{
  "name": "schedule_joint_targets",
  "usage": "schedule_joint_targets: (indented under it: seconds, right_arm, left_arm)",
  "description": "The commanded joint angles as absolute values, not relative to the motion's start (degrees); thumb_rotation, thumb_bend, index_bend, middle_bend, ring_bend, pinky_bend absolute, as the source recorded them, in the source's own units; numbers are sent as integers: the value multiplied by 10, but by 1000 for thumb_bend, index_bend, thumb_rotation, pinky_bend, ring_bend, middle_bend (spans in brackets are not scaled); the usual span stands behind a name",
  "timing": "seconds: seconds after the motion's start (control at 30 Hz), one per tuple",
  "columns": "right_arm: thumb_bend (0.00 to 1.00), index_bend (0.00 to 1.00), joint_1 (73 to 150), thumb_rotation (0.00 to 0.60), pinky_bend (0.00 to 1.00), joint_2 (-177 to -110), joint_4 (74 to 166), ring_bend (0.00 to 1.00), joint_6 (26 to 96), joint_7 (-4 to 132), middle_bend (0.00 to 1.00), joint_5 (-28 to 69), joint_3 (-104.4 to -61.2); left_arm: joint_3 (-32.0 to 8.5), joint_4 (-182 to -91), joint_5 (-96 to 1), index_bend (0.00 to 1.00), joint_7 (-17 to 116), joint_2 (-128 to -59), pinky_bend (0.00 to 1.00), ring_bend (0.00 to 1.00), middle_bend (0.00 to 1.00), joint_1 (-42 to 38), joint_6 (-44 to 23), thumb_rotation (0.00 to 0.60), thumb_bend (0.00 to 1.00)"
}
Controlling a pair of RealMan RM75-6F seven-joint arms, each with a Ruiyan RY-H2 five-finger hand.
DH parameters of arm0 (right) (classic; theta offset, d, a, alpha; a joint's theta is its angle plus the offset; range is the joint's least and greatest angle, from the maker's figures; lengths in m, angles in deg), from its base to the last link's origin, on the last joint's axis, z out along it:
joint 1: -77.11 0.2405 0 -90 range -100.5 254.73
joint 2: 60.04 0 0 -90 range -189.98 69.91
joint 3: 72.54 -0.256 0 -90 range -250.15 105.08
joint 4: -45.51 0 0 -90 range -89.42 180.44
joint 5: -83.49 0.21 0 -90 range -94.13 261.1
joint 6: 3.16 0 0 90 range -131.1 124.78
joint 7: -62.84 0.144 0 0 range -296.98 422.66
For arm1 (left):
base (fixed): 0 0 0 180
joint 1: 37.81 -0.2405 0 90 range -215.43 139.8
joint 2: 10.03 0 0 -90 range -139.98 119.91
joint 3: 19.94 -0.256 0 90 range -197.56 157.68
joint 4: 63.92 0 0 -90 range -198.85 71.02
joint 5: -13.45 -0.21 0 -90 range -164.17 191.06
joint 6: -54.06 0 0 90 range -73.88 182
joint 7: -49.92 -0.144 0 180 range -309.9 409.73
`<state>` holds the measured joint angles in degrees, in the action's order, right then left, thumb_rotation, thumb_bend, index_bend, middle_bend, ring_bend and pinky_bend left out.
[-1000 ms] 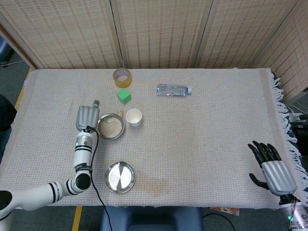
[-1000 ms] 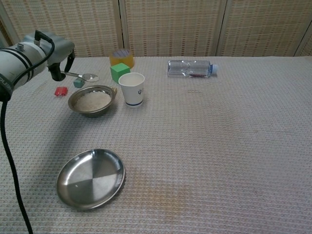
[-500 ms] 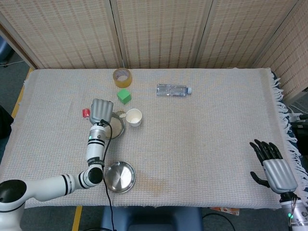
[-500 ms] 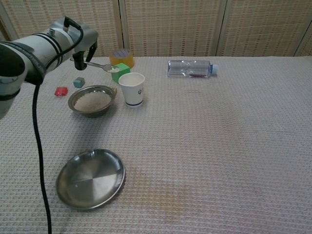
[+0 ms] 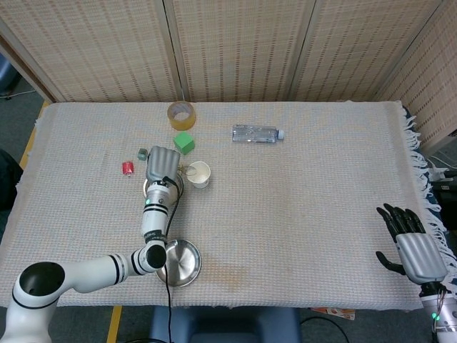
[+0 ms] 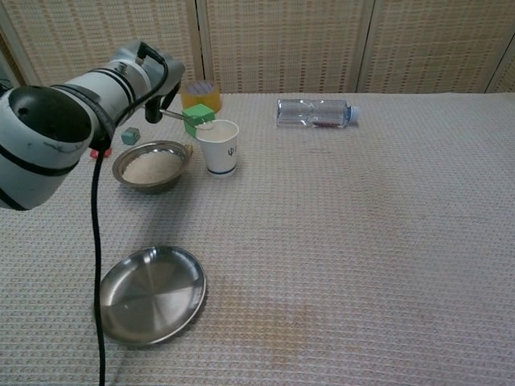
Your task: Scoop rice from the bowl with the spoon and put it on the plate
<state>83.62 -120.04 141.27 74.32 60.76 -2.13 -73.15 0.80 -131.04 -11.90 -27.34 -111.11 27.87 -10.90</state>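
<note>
Rice-laden, the small metal spoon (image 5: 187, 170) rides in the left robot hand (image 5: 161, 166), which in the head view has swung rightward from beside the round metal bowl of rice (image 5: 151, 189) to above it, the spoon's tip now reaching toward the white paper cup (image 5: 199, 174). The shiny round metal plate (image 5: 183, 263) waits nearer the robot, just below the forearm, on the woven beige tabletop (image 5: 307, 207). The right robot hand (image 5: 410, 246) hovers at the right edge, fingers spread, holding nothing.

From the chest view, the left robot hand (image 6: 147, 74) grips the spoon (image 6: 195, 121) by its handle, the white load showing at the cup's (image 6: 218, 146) rim, the bowl (image 6: 151, 166) left behind and the plate (image 6: 151, 294) bare. The scoop appears done; the carry seems to have drifted toward the cup, so a swing back over the plate is what remains.
</note>
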Motion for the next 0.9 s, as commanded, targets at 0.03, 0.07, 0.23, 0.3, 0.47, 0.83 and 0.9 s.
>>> schedule_joint_targets:
  seconds: [0.03,0.07,0.23,0.3,0.47,0.83,0.9]
  right_arm:
    - [196,0,837,600,0,-1200,1412,0,741,609,0,-20,-732]
    - [196,0,838,600,0,-1200,1412,0,740,609,0,-20,-732]
    - [196,0,837,600,0,-1199,1413,0,742,611,0,-21,-731]
    - [196,0,836,600,0,-1198,1414,0,745,611,0,-24,-730]
    - [196,0,833,600,0,-1197,1415,0,751,613,0,-27,-730]
    - [196,0,831,600,0,-1193,1419,0,754,613,0,-21,-732]
    - [196,0,830,600,0,-1192,1419,0,756,613,0,-23,-731]
  left_arm:
    - [-12,-1293,-144,575,-271,-1124,1000,1000,1000,284,-119,600,405]
    - [-21,-1287,-157,575,-267,-1129,1000,1000,1000,284,-123,600,405]
    - [-52,-1250,-205,576,-257,-1157,1000,1000,1000,282,-138,600,404]
    - [-63,-1227,-224,576,-259,-1172,1000,1000,1000,283,-145,600,404]
    - [-92,-1165,-280,576,-260,-1204,1000,1000,1000,282,-161,600,404]
    - [-146,-1058,-402,573,-274,-1268,1000,1000,1000,267,-185,600,405]
    - [-151,-1040,-418,573,-278,-1278,1000,1000,1000,264,-185,600,405]
